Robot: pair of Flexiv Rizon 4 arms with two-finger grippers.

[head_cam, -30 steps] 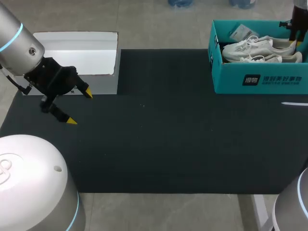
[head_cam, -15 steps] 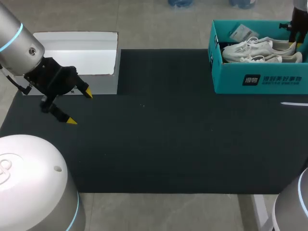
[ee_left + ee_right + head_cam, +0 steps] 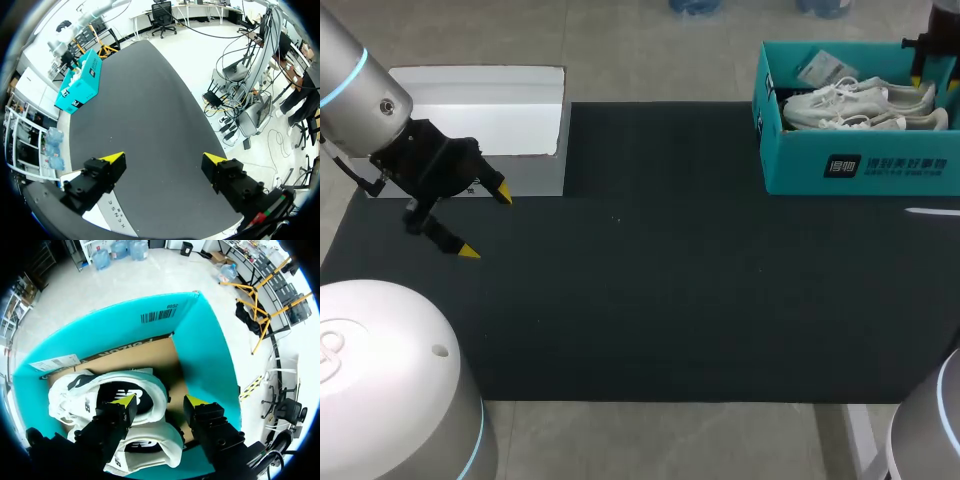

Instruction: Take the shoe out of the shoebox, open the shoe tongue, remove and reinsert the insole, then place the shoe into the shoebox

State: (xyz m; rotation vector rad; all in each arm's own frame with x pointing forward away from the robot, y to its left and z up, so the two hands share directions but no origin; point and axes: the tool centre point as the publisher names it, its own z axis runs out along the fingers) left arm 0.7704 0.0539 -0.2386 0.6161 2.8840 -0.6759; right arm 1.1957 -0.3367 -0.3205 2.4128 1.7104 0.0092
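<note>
Two white shoes (image 3: 860, 105) lying side by side inside the teal shoebox (image 3: 855, 165), at the desk's (image 3: 660, 300) far right corner. Long axes along the shoebox's long side; heels toward its right end wall, toes toward its left end.

Right hand (image 3: 157, 407) poised over the shoebox, fingers parted, nothing held, heel collar of one shoe just below.

Fits either lift-out pending or shoe returned; no telling which.

Left hand (image 3: 485, 220) open and empty, across the desk, well apart from the shoebox.
</note>
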